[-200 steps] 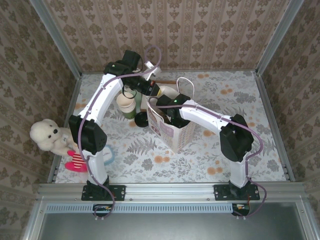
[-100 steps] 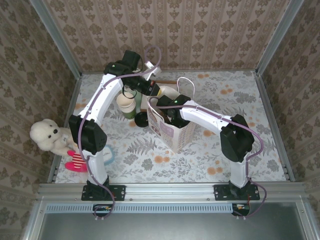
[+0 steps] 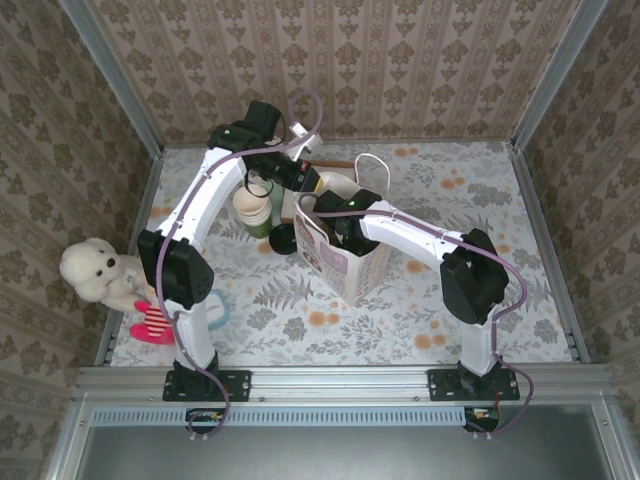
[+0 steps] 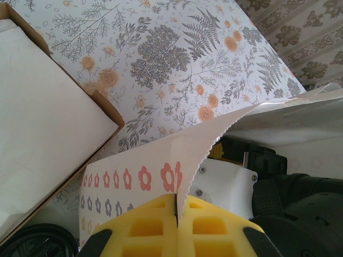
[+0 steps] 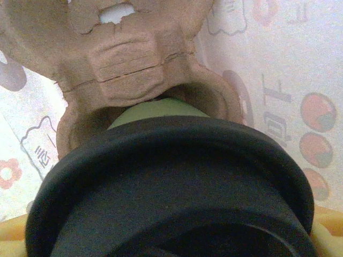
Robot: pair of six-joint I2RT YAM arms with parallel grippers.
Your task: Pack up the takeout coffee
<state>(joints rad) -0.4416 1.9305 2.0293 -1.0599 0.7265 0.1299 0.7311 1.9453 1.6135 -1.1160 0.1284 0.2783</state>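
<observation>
The flowered paper bag (image 3: 345, 262) was held open by the left gripper (image 4: 177, 227), pinched on its 11 o'clock rim, and inside it, at the slot of the pulp carrier (image 5: 128, 59) toward 12 o'clock, the right gripper (image 5: 171, 241) clasped the takeout coffee (image 5: 166, 176), seemingly not yet seated or released.

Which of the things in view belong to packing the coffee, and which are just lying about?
Part of the job: takeout coffee, held by the right gripper; pulp carrier just beyond it; paper bag, its rim pinched by the left gripper.

Lying about: stack of cream cups; loose black lid beside them; teddy bear at far left.
</observation>
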